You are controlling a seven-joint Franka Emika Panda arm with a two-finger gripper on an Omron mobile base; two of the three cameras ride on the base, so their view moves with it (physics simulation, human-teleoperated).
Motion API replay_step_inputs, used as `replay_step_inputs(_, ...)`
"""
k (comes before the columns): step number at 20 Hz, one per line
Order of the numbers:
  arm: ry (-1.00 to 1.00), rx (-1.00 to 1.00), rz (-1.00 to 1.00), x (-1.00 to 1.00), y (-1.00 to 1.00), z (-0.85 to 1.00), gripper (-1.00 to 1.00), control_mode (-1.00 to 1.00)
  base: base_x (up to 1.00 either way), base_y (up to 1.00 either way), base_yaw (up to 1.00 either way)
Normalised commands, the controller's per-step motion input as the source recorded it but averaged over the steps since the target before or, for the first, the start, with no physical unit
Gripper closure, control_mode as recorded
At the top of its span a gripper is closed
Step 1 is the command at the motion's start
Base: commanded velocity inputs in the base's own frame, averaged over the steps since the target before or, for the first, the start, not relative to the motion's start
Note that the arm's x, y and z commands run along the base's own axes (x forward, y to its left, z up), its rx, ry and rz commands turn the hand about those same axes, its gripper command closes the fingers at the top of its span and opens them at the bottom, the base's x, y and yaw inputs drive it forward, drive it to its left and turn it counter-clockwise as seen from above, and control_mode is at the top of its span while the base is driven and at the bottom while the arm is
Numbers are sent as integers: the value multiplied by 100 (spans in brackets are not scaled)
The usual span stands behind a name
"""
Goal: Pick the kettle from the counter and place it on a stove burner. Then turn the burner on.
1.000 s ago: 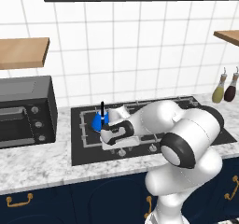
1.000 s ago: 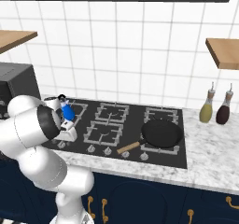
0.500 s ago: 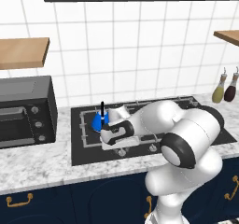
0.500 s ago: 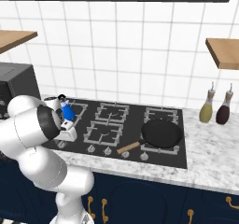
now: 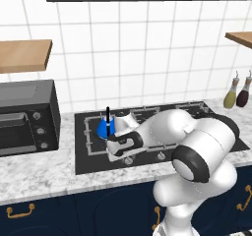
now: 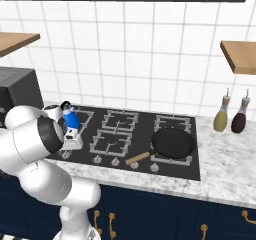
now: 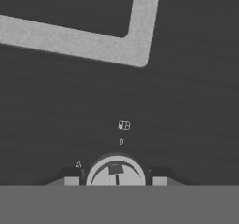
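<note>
One small bright-blue domed kettle (image 5: 105, 129) set on the grey square-grated burner (image 5: 93, 132) of glossy black glass, round silver knob (image 7: 115, 172) flanked by dark fingertips (image 7: 71, 179), gripper (image 7: 115, 181) spread apart, speckled marble counter (image 5: 39, 173).

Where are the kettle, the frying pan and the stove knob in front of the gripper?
kettle (image 5: 105, 129): left base view, on its blue dome.
frying pan (image 6: 173, 142): right base view, on its black inside.
stove knob (image 7: 115, 172): hand view, on its round face, between the fingertips.

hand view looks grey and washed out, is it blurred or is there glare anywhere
Hand view: soft, nearly colourless, no glare; a pale grate bar and a round knob read clearly on the dark cooktop. Left base view: evenly lit, sharp, the blue kettle crisp.
</note>
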Motion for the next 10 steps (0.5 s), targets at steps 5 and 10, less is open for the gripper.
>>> replay_step_inputs(5,0,-9,50,-25,12,0,100,-100,0,0,0)
replay_step_inputs(10,0,-10,52,-18,10,0,100,-100,0,0,0)
